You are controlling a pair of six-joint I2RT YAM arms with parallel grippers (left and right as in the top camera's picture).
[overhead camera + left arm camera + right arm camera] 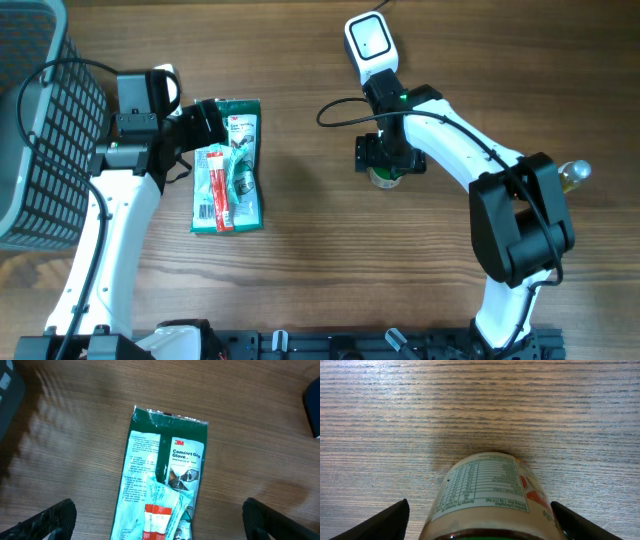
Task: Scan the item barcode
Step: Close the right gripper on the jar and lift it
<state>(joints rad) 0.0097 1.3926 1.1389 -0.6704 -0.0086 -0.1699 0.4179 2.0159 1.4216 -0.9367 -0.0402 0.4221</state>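
While the jar [487,495] sits on the desk [470,400] between my right jaws, which stand wide on either side of it, my left jaws hang open above the glove packet [165,475], the white scanner [368,40] farther off.

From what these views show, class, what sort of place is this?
Probably a mock shop checkout on a wooden table: a white handheld scanner, a mesh basket, and packaged goods such as a glove pack and a labelled jar.
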